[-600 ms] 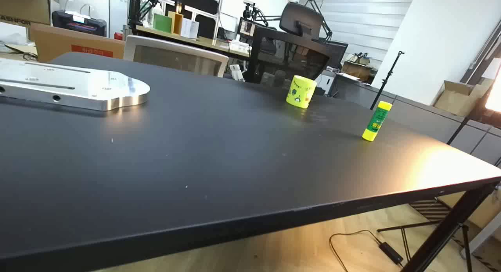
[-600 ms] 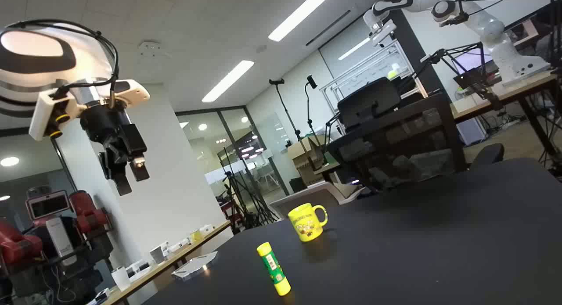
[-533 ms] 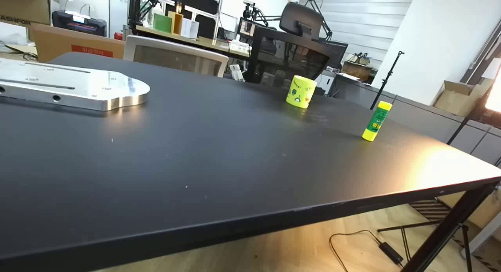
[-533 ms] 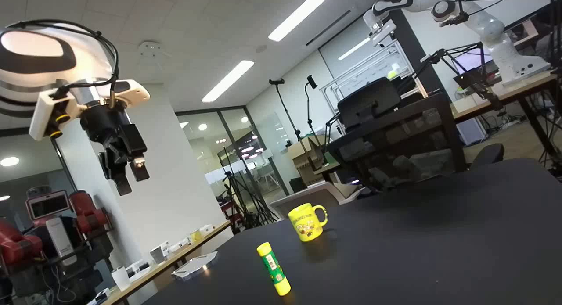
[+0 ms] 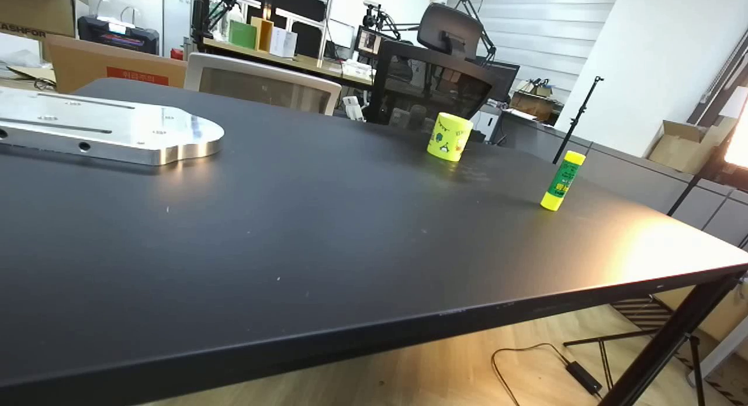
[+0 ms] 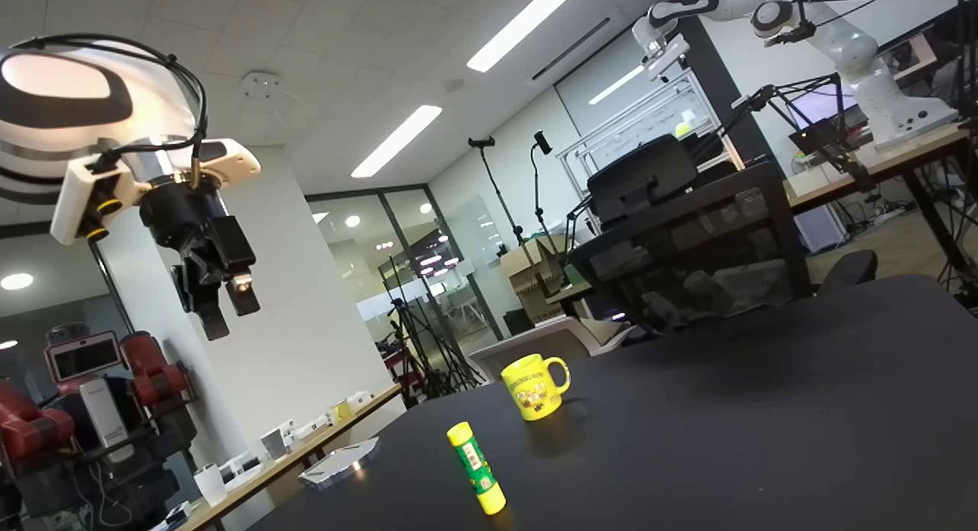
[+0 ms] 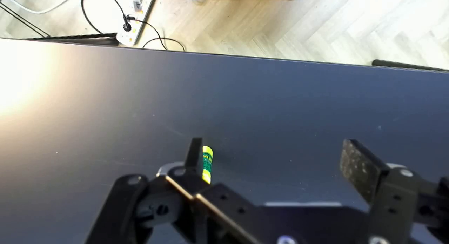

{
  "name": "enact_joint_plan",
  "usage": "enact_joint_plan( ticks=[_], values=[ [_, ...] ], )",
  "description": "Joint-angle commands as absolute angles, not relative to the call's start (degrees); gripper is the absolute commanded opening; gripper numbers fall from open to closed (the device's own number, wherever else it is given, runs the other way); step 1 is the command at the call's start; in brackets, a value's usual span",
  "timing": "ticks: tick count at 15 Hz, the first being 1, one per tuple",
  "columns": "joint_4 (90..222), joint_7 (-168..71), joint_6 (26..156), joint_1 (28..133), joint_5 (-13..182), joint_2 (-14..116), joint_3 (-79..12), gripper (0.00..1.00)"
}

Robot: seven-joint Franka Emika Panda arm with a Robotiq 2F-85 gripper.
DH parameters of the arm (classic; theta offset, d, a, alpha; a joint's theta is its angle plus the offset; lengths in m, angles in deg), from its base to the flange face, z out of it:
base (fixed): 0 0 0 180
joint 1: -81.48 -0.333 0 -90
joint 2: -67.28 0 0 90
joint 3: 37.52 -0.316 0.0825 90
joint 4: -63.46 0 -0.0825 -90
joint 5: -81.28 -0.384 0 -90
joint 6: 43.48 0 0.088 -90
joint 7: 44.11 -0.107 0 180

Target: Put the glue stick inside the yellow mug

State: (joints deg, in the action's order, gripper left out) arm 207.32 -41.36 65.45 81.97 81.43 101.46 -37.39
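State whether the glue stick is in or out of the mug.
Out: both exterior views show the glue stick on the table, apart from the yellow mug.

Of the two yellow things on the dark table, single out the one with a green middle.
The glue stick, the slim one: green wraps its middle between yellow ends. The yellow mug is squatter and wider, with small prints.

Robotics lab: white robot arm (image 6: 856,53) on far bench (image 6: 909,157), red-and-black robot (image 6: 107,416), tripods (image 6: 416,340), black mesh-backed chair (image 6: 691,248).
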Motion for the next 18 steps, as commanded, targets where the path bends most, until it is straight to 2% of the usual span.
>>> enact_joint_plan(
  ticks=[1,8,18],
  values=[
    [207.21,-41.50,65.32,81.69,81.57,101.43,-37.17,1.00],
    [207.46,-37.31,66.61,81.16,83.33,101.32,-36.66,1.00],
    [206.45,-1.58,71.90,77.30,87.05,96.55,-27.88,1.00]
  ],
)
